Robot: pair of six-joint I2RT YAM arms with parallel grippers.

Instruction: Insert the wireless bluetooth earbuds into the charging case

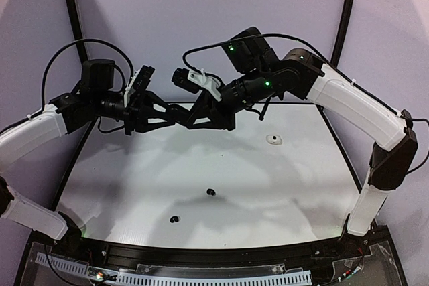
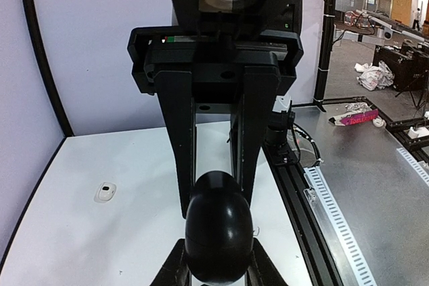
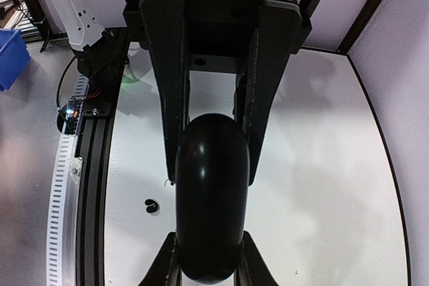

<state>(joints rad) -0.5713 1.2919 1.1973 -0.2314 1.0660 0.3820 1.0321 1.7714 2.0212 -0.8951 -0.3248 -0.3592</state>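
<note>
two arms: the left gripper (image 2: 218, 244) and the right gripper (image 3: 210, 238) meet tip to tip in the air above the far half of the white table (image 1: 301, 185), each arm reaching in from its own side.
black charging case (image 2: 218, 222): a smooth, egg-shaped shell, held clear of the table between the two grippers; it fills the middle of both wrist views.
left gripper: jaws drawn in narrow, with its fingers (image 2: 173, 269) pressed against either side of one end of the case.
right gripper: jaws likewise narrow, with its fingers (image 3: 167, 262) clamped on the flanks of the case from the opposite end.
black earbuds (image 1: 210, 192): two tiny round pieces lie loose on the table, well apart from the case. one sits near the middle of the table; the other earbud (image 1: 175, 219) lies nearer the front edge and a little to the left.
small white item (image 1: 273, 139): rests on the table right of centre, toward the far side, below the right arm; it is too small to tell whether it is an earbud or a case.
backdrop: pale lilac walls (image 1: 201, 5) close in the far side and both flanks of the table.
</note>
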